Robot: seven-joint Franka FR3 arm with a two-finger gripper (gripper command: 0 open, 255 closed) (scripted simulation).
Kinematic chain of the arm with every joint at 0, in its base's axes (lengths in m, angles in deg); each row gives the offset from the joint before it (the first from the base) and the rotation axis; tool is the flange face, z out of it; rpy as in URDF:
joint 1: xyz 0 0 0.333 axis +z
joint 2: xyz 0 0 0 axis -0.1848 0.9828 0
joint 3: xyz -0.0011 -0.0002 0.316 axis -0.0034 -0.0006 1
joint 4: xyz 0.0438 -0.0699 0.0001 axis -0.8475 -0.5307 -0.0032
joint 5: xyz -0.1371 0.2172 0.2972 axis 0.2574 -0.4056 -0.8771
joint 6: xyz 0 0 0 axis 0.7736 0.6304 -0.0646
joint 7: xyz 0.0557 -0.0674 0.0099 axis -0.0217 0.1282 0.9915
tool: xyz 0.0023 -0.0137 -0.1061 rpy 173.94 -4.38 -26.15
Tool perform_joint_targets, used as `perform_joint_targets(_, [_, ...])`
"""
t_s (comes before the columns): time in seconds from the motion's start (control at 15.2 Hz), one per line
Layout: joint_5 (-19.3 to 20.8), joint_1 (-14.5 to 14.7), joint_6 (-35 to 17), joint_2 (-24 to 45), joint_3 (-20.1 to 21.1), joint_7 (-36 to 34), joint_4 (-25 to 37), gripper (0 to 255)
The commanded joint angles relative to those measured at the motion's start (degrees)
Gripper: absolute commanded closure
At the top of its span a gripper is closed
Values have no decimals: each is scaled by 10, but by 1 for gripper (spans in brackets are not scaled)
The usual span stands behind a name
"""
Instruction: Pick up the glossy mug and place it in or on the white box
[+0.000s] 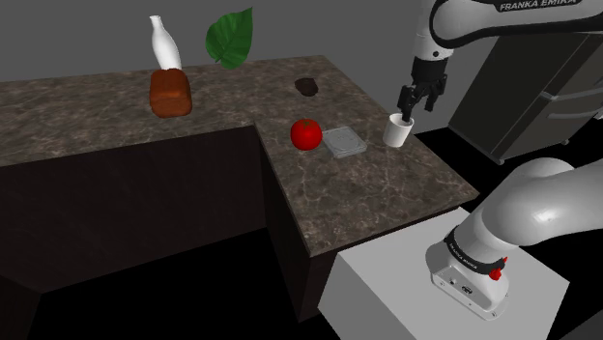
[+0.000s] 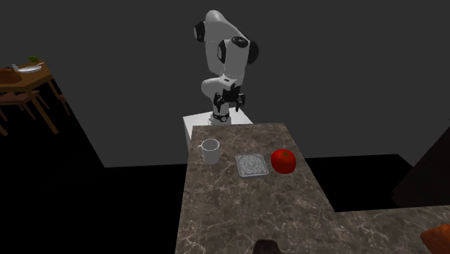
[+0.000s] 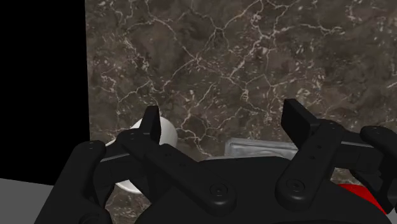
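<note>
A white mug (image 1: 397, 130) (image 2: 209, 151) stands upright near the marble counter's edge closest to the arm. Beside it lies the box, a flat, shallow, pale grey square (image 1: 343, 142) (image 2: 252, 165). My black gripper (image 1: 411, 106) (image 2: 224, 108) hangs open just above the mug, slightly to the stand's side, touching nothing. In the wrist view the fingers of the gripper (image 3: 224, 124) stand wide apart; the mug (image 3: 164, 132) shows partly behind one finger and the box (image 3: 261, 148) peeks out between them.
A red round fruit (image 1: 306, 134) (image 2: 283, 161) sits on the box's other side. Farther along the counter (image 1: 387, 193) are a small dark object (image 1: 306, 86), a brown loaf (image 1: 169, 94), a white bottle (image 1: 162, 43) and a green leaf (image 1: 230, 37). A grey fridge (image 1: 541, 106) stands behind the arm.
</note>
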Motion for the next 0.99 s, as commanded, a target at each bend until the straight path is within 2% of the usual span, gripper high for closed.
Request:
perform_joint_targets(0.0, [7,-5,-45,26,-17,12,-7,0])
perform_joint_targets(0.33, [11,-14,-151,112,-56,42,-1,0])
perform_joint_targets(0.66, [-5,-18,-247,212,-92,81,26,0])
perform_joint_targets(0.92, [-11,-19,-288,243,-100,90,20,0])
